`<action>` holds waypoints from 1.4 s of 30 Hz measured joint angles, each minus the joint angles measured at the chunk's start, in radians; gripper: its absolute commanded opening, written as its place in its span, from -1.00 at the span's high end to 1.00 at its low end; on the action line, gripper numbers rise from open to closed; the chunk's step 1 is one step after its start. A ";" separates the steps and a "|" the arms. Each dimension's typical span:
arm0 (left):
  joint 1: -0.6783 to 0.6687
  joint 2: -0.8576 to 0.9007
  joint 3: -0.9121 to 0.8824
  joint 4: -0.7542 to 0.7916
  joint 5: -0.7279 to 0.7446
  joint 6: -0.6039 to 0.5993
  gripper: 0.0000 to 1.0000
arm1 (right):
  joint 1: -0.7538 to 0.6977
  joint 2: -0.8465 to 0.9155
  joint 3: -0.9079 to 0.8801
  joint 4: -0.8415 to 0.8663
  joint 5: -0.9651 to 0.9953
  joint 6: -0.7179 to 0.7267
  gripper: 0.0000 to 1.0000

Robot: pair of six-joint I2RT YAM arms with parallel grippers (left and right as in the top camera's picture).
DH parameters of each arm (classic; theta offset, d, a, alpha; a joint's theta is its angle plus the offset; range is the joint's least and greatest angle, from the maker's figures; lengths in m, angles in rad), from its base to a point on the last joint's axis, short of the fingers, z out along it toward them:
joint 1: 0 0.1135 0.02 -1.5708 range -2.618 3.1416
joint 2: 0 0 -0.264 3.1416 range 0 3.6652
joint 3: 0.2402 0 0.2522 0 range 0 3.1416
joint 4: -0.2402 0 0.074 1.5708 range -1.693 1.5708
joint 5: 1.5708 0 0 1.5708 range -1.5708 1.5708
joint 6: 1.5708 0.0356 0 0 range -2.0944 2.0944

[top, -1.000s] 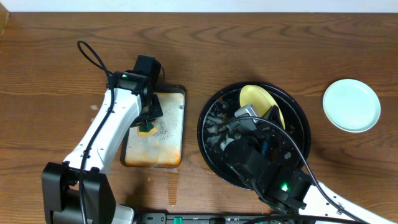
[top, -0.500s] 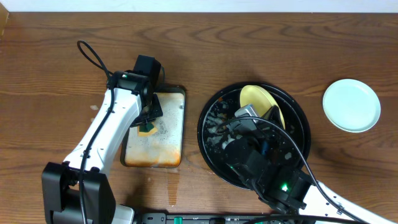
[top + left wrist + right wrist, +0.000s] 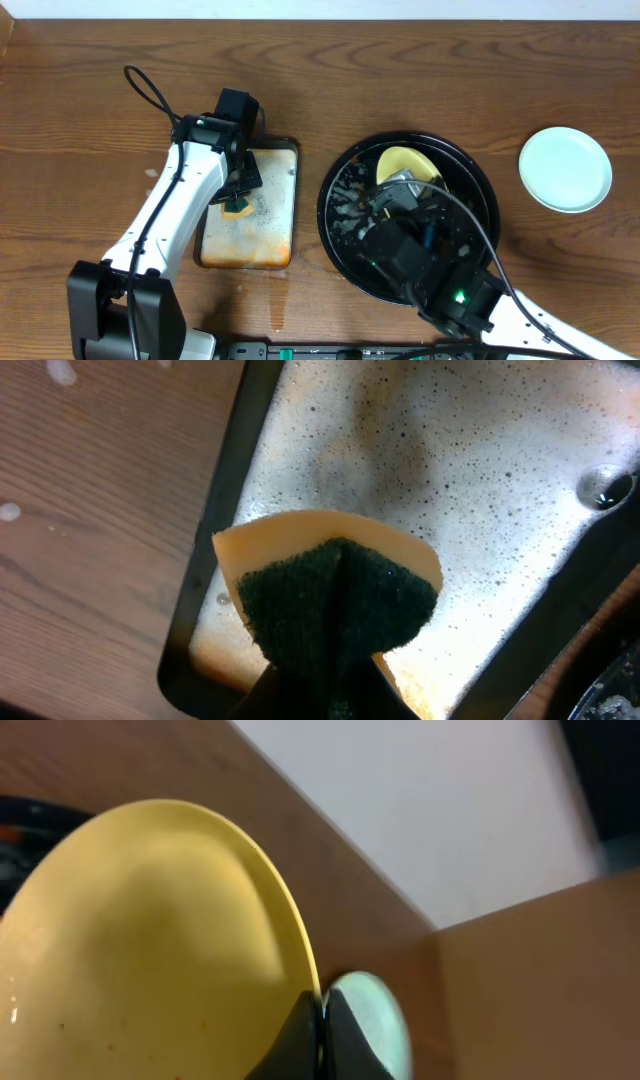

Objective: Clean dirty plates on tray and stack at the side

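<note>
1. The right hand (image 3: 405,186) was clamped on the rim of the yellow plate (image 3: 398,160). In the wrist view its dark fingertips (image 3: 305,1025) pinched together over the plate's edge.
2. The yellow plate sat over the far part of the black tray (image 3: 338,225), inside its rim. It was tilted up rather than lying flat. Whether its lower edge touched the tray could not be told.
3. Against the frame a second before, the yellow plate showed a smaller, narrower face from overhead and lay a little further left. The right arm had also moved slightly down over the tray.
4. The left hand (image 3: 238,196) was closed on a green and yellow sponge (image 3: 335,605), which bulged out past its fingers. It held the sponge over the left side of the rust-stained metal pan (image 3: 272,220), left of the tray. That arm had not moved since the earlier frame.
5. A mint plate (image 3: 565,168) lay flat on the bare desk (image 3: 420,70), well to the right of the tray and in the same spot as before.
</note>
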 measured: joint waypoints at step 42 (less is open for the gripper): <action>-0.019 0.000 0.000 0.049 0.154 0.108 0.71 | -0.795 0.055 0.000 -0.068 -1.131 0.410 0.98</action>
